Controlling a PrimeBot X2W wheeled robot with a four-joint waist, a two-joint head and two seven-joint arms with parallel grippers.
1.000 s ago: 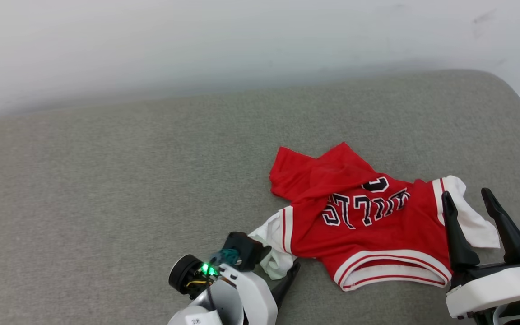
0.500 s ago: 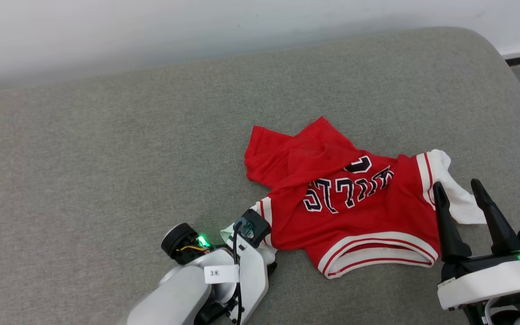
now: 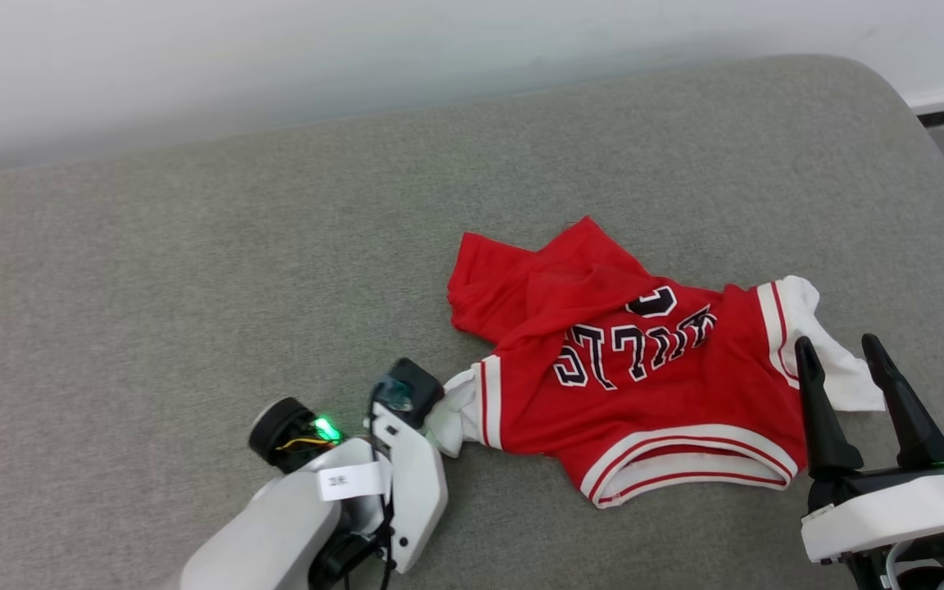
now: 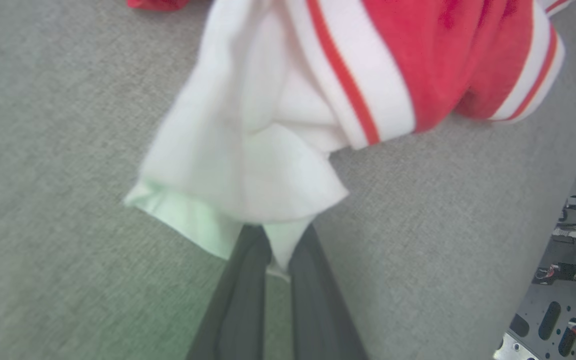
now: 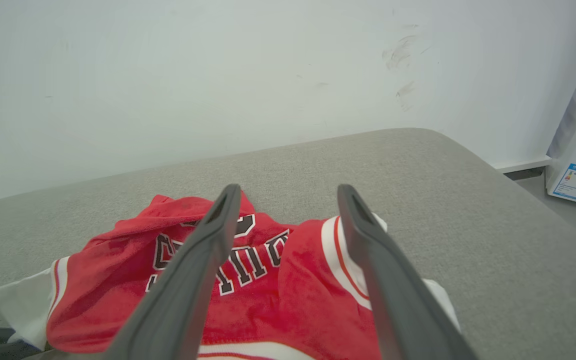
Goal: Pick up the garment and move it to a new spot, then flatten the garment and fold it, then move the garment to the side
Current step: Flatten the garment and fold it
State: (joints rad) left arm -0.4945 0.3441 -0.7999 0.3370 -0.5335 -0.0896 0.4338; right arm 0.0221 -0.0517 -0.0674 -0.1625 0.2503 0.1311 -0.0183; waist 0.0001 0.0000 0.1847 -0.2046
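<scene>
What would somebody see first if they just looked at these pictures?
The bright red BULLS jersey, lying crumpled on the grey cushion, right of the middle. Next, the left gripper pinching its white sleeve at the jersey's left end, and the right gripper open by the other sleeve.

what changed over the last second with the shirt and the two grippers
The left gripper, open at first, came down and shut on the garment's white sleeve. The head camera also shifted. The right gripper stayed open over the other sleeve, and the garment's red body stayed crumpled on the grey cushion.
</scene>
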